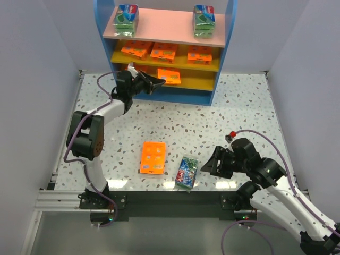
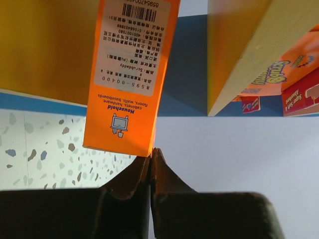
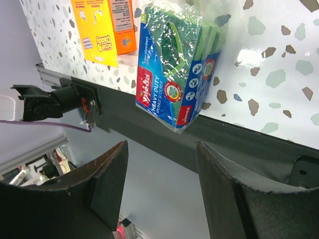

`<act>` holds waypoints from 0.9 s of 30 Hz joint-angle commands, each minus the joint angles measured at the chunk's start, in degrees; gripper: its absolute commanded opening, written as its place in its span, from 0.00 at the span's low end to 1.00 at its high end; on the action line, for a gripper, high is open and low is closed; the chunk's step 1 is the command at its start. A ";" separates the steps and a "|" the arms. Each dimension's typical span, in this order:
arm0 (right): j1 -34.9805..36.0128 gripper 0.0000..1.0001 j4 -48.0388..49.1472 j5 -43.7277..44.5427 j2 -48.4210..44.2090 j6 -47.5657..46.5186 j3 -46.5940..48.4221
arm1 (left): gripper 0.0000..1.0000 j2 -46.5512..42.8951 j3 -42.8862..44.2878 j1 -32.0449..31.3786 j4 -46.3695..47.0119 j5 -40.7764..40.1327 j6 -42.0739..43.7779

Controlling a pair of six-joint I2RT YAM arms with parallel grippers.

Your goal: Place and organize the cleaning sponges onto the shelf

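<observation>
Your left gripper [image 2: 151, 152], pressed onto just the corner of an orange pack [image 2: 129, 74] at the shelf [image 1: 180, 96] in the top view's upper left, could let it swivel or slip, while your right gripper [image 3: 160, 145] waits spread, lower right.

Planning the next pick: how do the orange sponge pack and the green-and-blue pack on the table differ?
The orange pack is a box; the green-and-blue pack is plastic-wrapped. The orange pack lies clear of the near edge of the table; the green-and-blue pack reaches it. Both lie ungripped.
</observation>
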 commanded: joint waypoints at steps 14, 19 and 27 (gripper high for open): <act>0.05 0.61 3.19 -0.07 1.13 0.06 0.10 | 0.35 3.01 0.67 1.71 -3.47 -2.37 -1.03; 0.05 0.61 3.72 -0.15 1.66 -0.02 0.10 | 0.47 1.60 -0.21 2.15 -6.18 -5.27 -0.50; 0.05 0.61 4.60 -0.42 2.97 -0.11 0.27 | 0.53 -1.56 -3.20 2.42 -7.51 -11.77 -1.64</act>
